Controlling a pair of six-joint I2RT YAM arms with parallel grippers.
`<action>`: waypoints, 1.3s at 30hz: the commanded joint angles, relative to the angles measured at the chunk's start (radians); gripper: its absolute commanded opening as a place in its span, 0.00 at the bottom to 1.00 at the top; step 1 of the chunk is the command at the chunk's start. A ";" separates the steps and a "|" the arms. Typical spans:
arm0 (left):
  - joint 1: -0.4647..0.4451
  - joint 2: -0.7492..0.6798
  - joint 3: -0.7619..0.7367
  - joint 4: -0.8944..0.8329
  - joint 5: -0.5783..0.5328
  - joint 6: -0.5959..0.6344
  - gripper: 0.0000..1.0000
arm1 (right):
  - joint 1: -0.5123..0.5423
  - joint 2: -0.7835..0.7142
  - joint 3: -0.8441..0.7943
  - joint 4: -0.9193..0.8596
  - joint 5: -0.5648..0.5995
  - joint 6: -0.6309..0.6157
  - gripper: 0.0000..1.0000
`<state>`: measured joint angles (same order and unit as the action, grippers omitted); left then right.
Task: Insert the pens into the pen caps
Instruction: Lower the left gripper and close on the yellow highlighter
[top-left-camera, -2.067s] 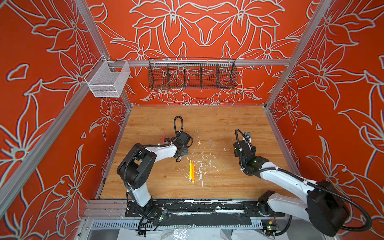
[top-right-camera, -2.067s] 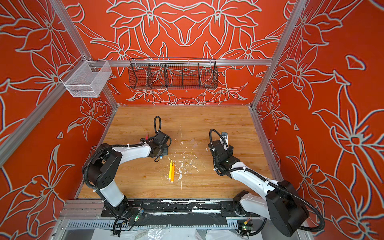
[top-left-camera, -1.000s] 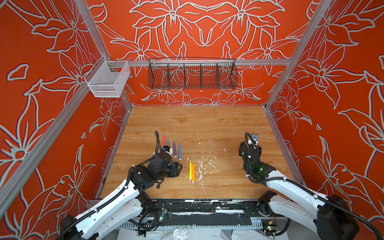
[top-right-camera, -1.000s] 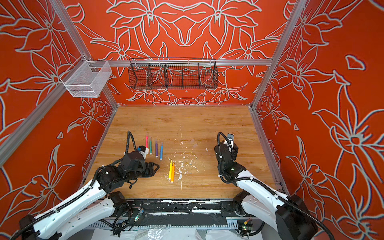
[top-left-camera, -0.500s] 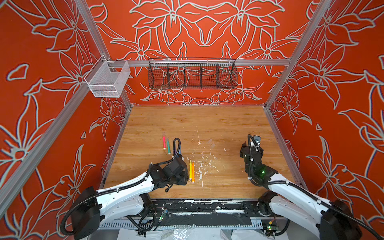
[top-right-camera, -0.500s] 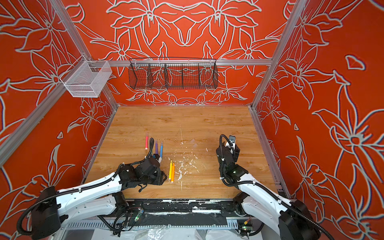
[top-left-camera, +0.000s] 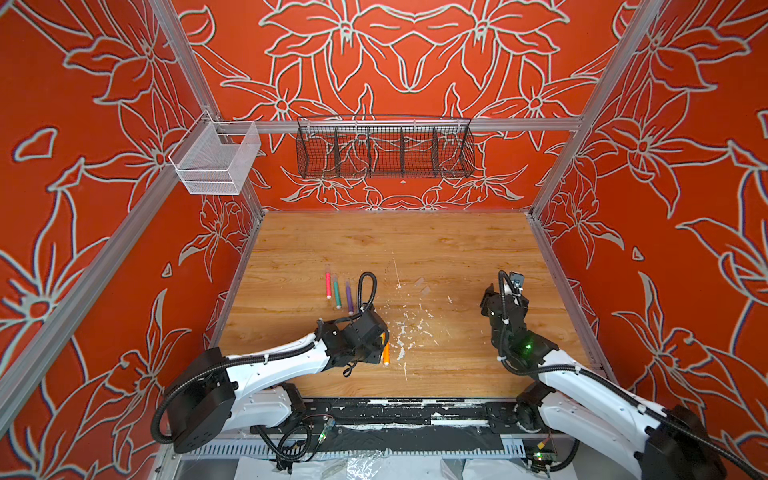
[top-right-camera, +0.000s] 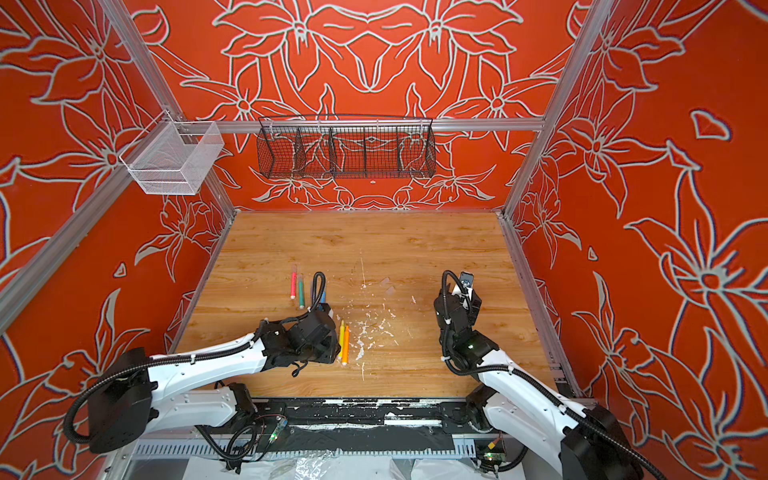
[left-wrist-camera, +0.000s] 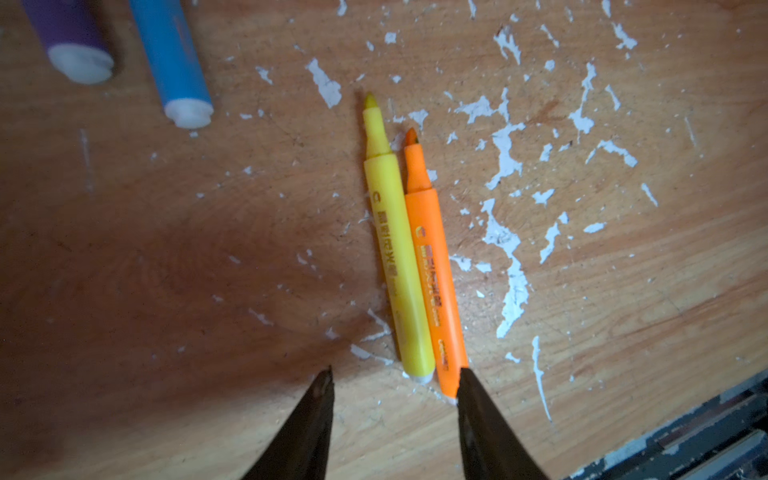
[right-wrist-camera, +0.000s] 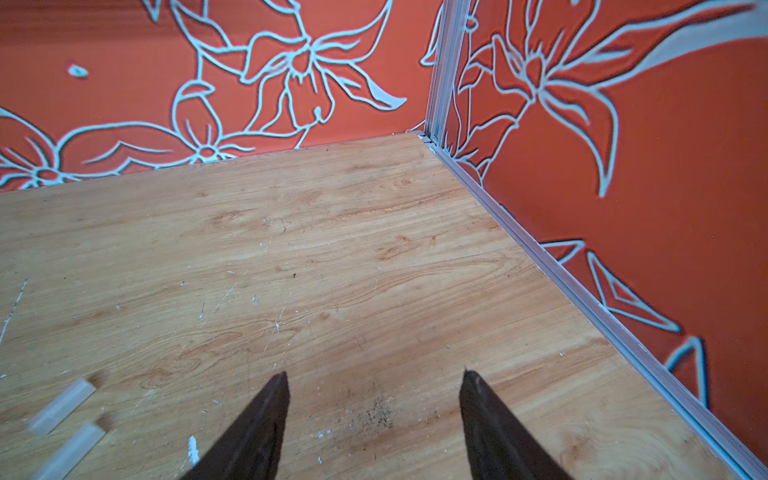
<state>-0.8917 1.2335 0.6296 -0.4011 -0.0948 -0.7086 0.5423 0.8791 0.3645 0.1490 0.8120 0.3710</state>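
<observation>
Yellow pen (left-wrist-camera: 395, 257) and orange pen (left-wrist-camera: 434, 282) are found touching, uncapped, white ends at the parted, empty jaws of the left gripper (left-wrist-camera: 395, 372). Both could be pinched together on closing. Right gripper (right-wrist-camera: 374, 374) is held open, empty, near two pen caps (right-wrist-camera: 62, 401).

Two touching pens (left-wrist-camera: 395, 257) by left pincer (left-wrist-camera: 395, 386), other pens (top-left-camera: 337, 293) behind them, caps (right-wrist-camera: 62, 401) farther right.

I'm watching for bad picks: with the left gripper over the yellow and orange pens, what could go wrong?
The yellow pen and orange pen lie touching, so the open left gripper may catch both. One fingertip overlaps the orange pen's end and might flick it away.
</observation>
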 joint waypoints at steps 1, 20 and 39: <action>-0.009 0.050 0.029 0.016 -0.044 0.007 0.41 | -0.004 -0.007 -0.012 0.012 0.021 0.011 0.67; -0.021 0.272 0.114 -0.027 -0.098 0.014 0.26 | -0.005 0.005 -0.005 0.014 0.010 0.006 0.68; -0.024 0.332 0.197 -0.140 -0.154 0.027 0.05 | -0.005 0.008 -0.004 0.014 0.006 0.006 0.68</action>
<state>-0.9108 1.5673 0.8215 -0.4862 -0.2203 -0.6872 0.5423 0.8886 0.3645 0.1490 0.8112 0.3710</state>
